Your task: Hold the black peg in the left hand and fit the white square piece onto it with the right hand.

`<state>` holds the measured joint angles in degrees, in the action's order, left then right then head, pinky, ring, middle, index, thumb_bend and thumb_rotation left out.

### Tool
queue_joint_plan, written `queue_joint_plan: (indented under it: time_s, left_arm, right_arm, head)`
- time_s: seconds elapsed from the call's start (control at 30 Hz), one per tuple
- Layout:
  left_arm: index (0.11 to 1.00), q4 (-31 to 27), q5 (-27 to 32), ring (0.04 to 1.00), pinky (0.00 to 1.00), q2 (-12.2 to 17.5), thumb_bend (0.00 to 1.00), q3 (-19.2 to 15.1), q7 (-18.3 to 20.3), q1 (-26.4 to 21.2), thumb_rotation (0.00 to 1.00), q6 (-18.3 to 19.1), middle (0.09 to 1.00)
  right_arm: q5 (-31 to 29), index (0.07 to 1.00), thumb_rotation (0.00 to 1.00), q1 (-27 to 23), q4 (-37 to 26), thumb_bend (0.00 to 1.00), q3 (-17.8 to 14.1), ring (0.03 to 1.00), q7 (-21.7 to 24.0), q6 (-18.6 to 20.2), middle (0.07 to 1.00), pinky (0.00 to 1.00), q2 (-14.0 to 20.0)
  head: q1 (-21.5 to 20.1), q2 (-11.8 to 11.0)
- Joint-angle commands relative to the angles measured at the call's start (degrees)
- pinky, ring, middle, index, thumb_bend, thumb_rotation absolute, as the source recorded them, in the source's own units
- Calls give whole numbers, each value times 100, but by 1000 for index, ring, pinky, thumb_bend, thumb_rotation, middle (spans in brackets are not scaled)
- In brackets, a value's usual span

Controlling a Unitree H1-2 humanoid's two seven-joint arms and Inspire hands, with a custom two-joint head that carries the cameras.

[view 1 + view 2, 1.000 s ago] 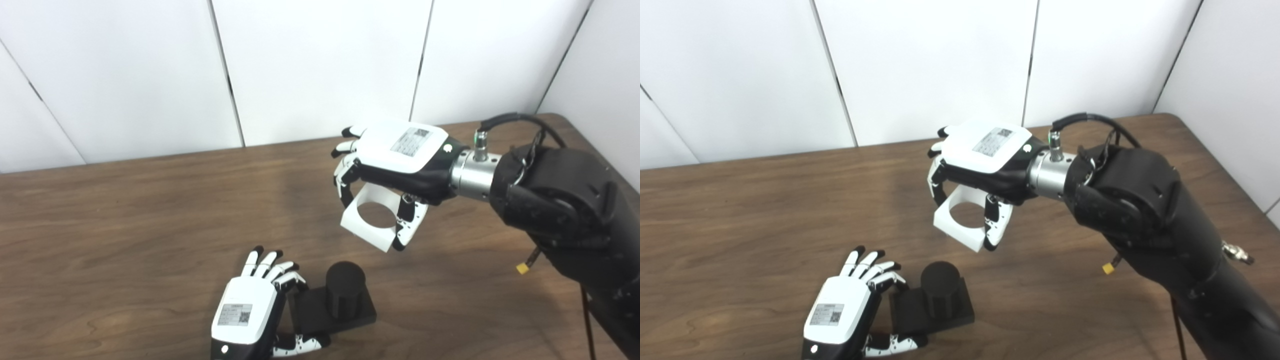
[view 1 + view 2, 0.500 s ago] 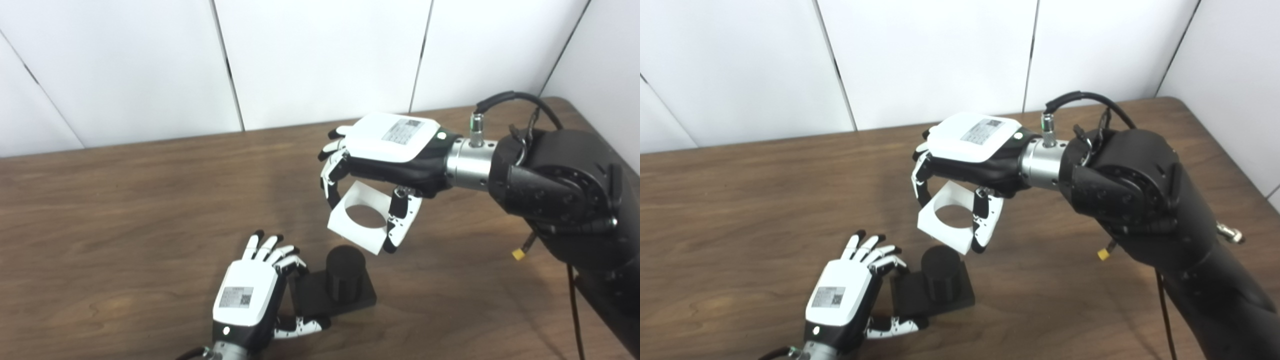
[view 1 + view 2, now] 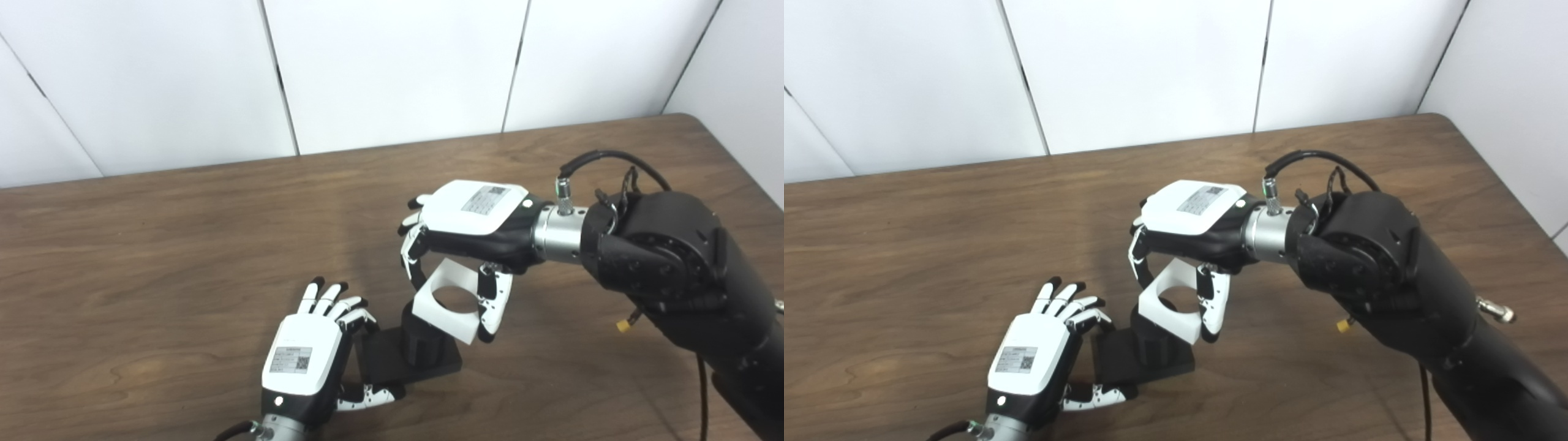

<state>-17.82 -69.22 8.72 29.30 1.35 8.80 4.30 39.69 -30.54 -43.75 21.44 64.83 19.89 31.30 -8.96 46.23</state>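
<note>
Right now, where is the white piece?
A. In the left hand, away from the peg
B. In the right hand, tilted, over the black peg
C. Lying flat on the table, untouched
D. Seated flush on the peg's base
B: the right hand holds the white piece tilted at the top of the peg, clear of the base.

Our two head cameras side by side, both looking steeply down and forward at the tabletop (image 3: 153, 245), close range, white wall panels (image 3: 1139, 67) beyond, right view offset slightly, scene almost wholly shared
</note>
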Motion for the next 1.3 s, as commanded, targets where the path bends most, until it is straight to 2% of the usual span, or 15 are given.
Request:
queue_joint_plan:
  time_s: [0.0,0.2,0.4,0.77,1.03,1.27]
  left_arm:
    - [487,42,-193,913,1000,20,516,82,283,33,57,26,795]
    - [487,48,-181,908,1000,-7,517,74,279,35,56,16,792]
    - [487,22,-238,902,1000,-20,516,92,291,47,57,5,792]
    - [486,25,-239,907,1000,-55,517,83,295,44,57,2,789]
    - [486,-2,-275,906,1000,-85,517,100,344,52,57,28,791]
    - [486,-33,-303,901,1000,-106,517,113,349,59,57,29,791]
  right_arm:
    - [57,484,132,-182,-95,523,-94,910,-113,-112,770,1000,16]
    - [111,484,131,-175,-93,522,-49,920,-64,-90,778,1000,-49]
    - [177,485,131,-142,7,522,-50,919,-200,-213,776,1000,-145]
    - [320,483,134,-141,-45,523,33,917,-129,-395,766,1000,-375]
    - [451,484,133,-50,-59,524,117,915,-85,-428,763,1000,-532]
    - [456,483,131,149,0,523,55,916,-124,-454,765,1000,-556]
  head:
    - [-7,1]
    - [2,13]
    - [12,32]
    - [13,69]
    - [42,99]
    - [57,124]
